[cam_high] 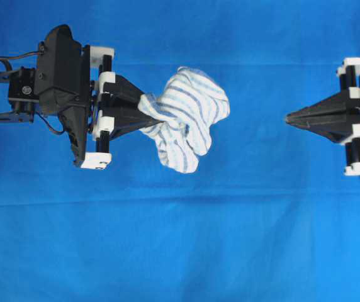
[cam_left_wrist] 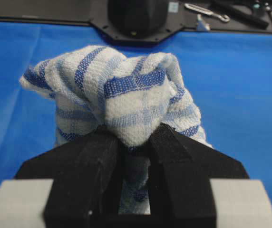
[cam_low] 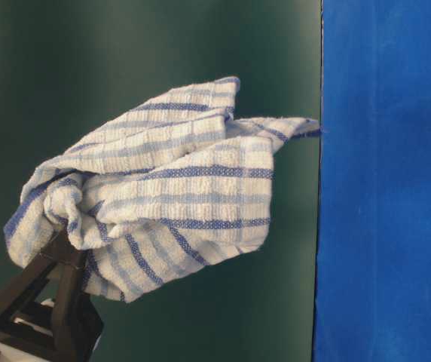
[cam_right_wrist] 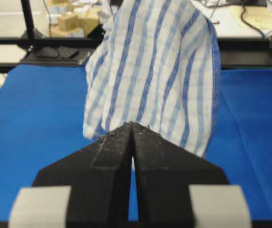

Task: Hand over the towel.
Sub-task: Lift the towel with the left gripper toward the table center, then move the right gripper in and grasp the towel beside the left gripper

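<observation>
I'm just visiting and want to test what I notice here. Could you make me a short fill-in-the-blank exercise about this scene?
1. The striped towel is held by the ____ gripper.
2. The right gripper is shut and holds ____.
3. The big cloth covering the table is plain ____.
4. In the overhead view, a ____ of bare cloth lies between the towel and the right gripper.

Missing words: left; nothing; blue; gap

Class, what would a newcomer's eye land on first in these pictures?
The bunched striped towel, held aloft over the blue cloth left of centre, pinched by the left end effector. Across a clear gap on the right, the right end effector points at it, shut and empty.
</observation>
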`<state>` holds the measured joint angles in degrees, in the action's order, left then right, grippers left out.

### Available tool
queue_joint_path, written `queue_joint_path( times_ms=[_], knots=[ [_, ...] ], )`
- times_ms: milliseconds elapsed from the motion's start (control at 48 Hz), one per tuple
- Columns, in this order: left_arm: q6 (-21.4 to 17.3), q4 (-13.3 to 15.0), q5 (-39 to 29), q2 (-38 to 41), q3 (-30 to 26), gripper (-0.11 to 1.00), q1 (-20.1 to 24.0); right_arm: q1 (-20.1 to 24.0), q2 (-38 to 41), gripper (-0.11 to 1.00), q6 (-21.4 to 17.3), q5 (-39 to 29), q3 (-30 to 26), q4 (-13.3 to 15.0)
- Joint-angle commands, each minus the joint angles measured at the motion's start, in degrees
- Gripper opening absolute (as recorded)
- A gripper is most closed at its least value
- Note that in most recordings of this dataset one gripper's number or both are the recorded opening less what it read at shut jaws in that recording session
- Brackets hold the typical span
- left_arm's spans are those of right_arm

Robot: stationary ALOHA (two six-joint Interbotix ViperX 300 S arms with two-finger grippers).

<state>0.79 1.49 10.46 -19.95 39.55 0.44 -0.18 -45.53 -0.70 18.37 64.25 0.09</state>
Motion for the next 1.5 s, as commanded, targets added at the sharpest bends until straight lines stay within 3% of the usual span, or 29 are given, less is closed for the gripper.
queue_joint_path(
  times_ms=[0,62,229,333,729,1146,1229,1396,1479],
  knots=[
    [-0.2,-0.2,0.7,-0.9,-0.8,0.08,-0.2,0.0,3.4,0.01,-0.1,1.8,-3.2,-0.3],
    [-0.2,-0.2,0.7,-0.9,-0.9,0.08,-0.2,0.0,6.3,0.10,-0.1,2.1,-5.0,-0.3],
    [-0.2,-0.2,0.8,-0.9,-0.8,0.08,-0.1,-0.1,16.3,0.59,-0.1,2.2,-11.6,-0.5],
    [-0.2,-0.2,0.9,-0.8,-0.9,0.08,-0.2,-0.2,22.2,0.73,-0.1,2.6,-16.1,-1.6],
    [-0.1,-0.2,1.5,-0.6,-0.7,0.08,-0.2,-0.4,38.1,0.72,0.0,1.4,-30.8,-2.5],
    [-0.2,-0.2,2.2,-0.6,-0.6,0.08,-0.2,-0.6,39.6,0.70,0.4,0.8,-32.3,-2.5],
    [-0.1,-0.2,2.5,-0.5,-0.7,0.08,-0.3,-0.6,39.6,0.58,0.4,-0.3,-32.4,-2.5],
    [0.0,-0.1,2.7,-0.1,-1.0,0.08,-0.2,-0.6,39.5,0.12,0.5,-1.1,-32.3,-2.3],
    [0.0,-0.2,2.7,0.0,-1.1,0.08,-0.2,-0.6,39.5,0.11,0.6,-1.1,-32.3,-2.2]
  ],
)
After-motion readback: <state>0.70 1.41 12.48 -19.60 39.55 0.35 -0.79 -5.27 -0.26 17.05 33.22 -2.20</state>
